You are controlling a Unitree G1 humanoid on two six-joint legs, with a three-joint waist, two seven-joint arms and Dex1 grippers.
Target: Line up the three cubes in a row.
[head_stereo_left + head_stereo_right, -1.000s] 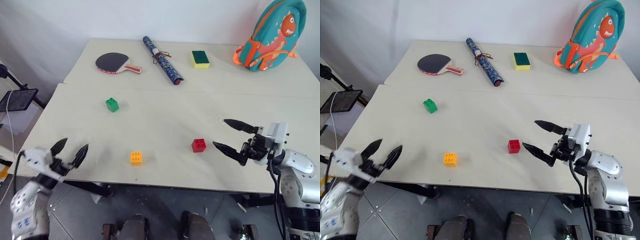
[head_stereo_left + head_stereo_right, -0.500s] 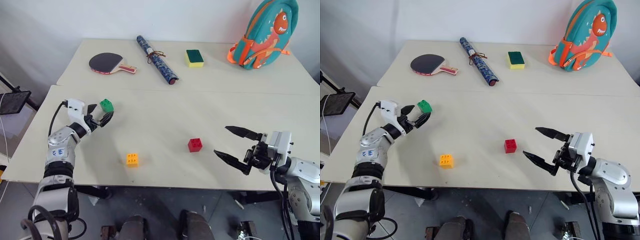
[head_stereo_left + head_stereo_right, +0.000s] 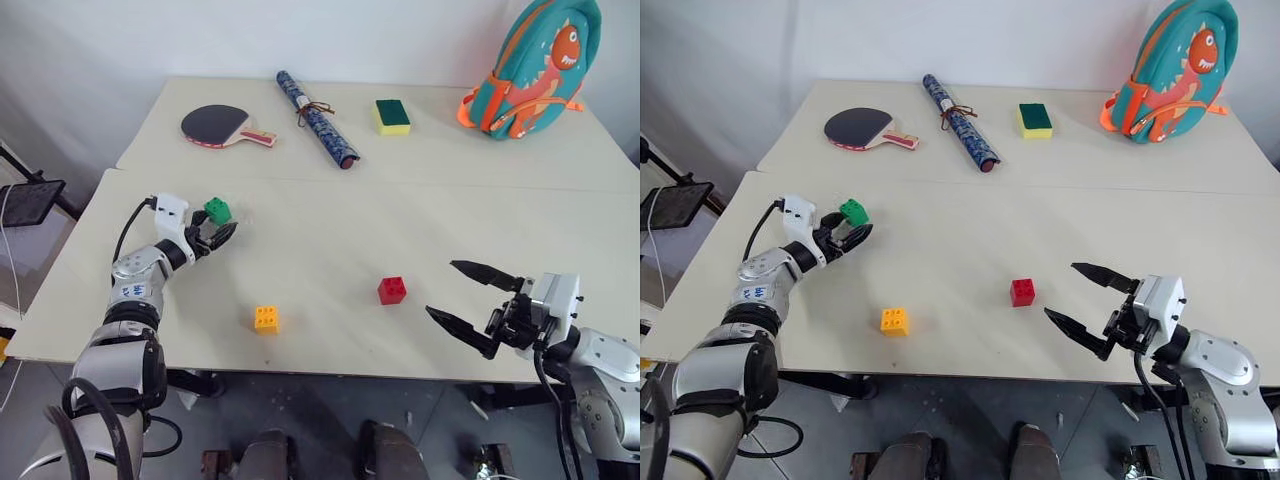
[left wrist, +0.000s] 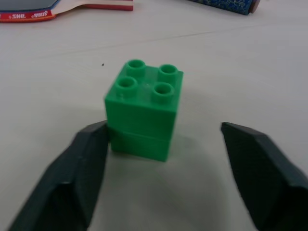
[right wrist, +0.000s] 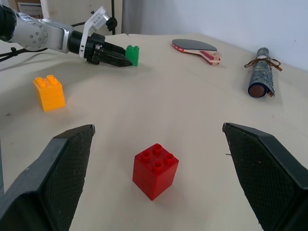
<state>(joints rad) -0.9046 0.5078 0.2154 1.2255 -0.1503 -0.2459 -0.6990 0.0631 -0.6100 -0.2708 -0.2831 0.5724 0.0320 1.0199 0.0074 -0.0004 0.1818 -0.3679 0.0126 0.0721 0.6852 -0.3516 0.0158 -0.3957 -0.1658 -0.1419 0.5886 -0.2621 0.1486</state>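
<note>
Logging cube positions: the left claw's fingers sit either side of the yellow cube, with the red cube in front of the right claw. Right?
Not quite. The left claw has its fingers either side of the green cube, as the left wrist view shows. The red cube does sit in front of the right claw.

Two silver-grey metal arms tipped with black pointed fingers

The left arm (image 3: 135, 290) has rounded grey segments with small blue markings, a white wrist block, and a black cable looping along it to tapered black fingers (image 3: 222, 234). The right arm (image 3: 610, 365) is glossy silver with a white box-shaped wrist housing, black cables trailing below, and long textured black fingers (image 3: 480, 271).
</note>
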